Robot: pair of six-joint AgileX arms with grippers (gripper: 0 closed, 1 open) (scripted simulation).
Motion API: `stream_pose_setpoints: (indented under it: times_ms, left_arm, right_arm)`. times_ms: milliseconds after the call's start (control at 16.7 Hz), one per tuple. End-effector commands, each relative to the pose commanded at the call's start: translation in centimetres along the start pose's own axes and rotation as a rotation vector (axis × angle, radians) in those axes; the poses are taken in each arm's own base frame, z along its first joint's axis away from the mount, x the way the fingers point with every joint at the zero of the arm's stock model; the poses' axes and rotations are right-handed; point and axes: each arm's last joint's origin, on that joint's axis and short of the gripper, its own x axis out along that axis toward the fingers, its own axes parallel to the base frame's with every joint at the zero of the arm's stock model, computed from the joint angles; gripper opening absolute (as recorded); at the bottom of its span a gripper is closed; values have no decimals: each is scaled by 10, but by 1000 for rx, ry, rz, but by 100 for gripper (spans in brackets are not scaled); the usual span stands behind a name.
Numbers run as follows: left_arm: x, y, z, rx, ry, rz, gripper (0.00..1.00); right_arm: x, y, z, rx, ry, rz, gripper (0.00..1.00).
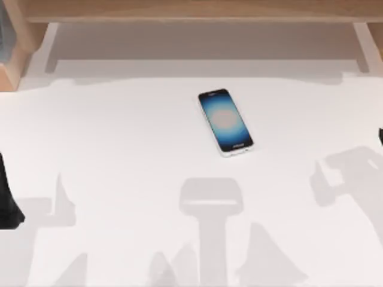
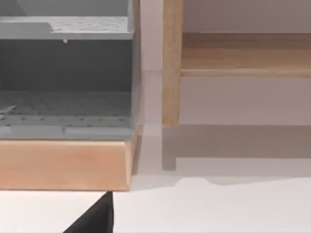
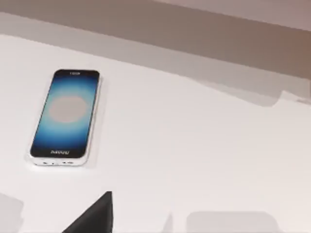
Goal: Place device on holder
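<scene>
White tabletop: matte table (image 1: 119, 137), bare around the phone, crossed by soft grey shadows of the arms along its near side.
Device: the phone (image 1: 225, 121) lies flat and face up a little right of the table's middle, screen glowing blue, untouched; my right wrist view has it (image 3: 65, 118) well ahead of that arm.
Left arm: parked at the table's left edge (image 1: 7, 200); I cannot tell how its gripper stands.
Right arm: a dark sliver at the right edge (image 1: 380, 136); I cannot tell its grip width either.
Holder: I cannot make one out, so I'd judge the first risk is committing to a lift with no target found.
Slip risk: a thin, flat phone on a smooth top gives the fingers little edge; a shallow pinch may skid it away.
Room: pale wooden shelf frame (image 1: 191, 12) along the back, a grey perforated bin (image 2: 65, 73) on a wooden ledge at far left.
</scene>
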Motion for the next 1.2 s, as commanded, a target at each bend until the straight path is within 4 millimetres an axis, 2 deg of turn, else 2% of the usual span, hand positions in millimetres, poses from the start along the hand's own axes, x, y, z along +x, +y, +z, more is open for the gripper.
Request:
stream_pose_setpoints:
  times_ms: [120, 240, 420, 600, 840, 1020, 1200]
  left_arm:
    - [0, 0, 0, 0, 0, 0, 100]
    - [0, 0, 0, 0, 0, 0, 100]
    - [0, 0, 0, 0, 0, 0, 100]
    - [0, 0, 0, 0, 0, 0, 100]
    - [0, 0, 0, 0, 0, 0, 100]
    - [0, 0, 0, 0, 0, 0, 100]
    - [0, 0, 0, 0, 0, 0, 100]
  right_arm:
    - [27, 9, 29, -25, 157, 70, 100]
    - [64, 22, 52, -50, 320, 131, 100]
    - [129, 48, 72, -82, 552, 191, 100]
    - [192, 77, 77, -101, 737, 210, 100]
    - [258, 108, 73, -95, 893, 179, 100]
    - [296, 122, 68, -67, 950, 129, 100]
    - [322, 128, 67, -26, 963, 75, 100]
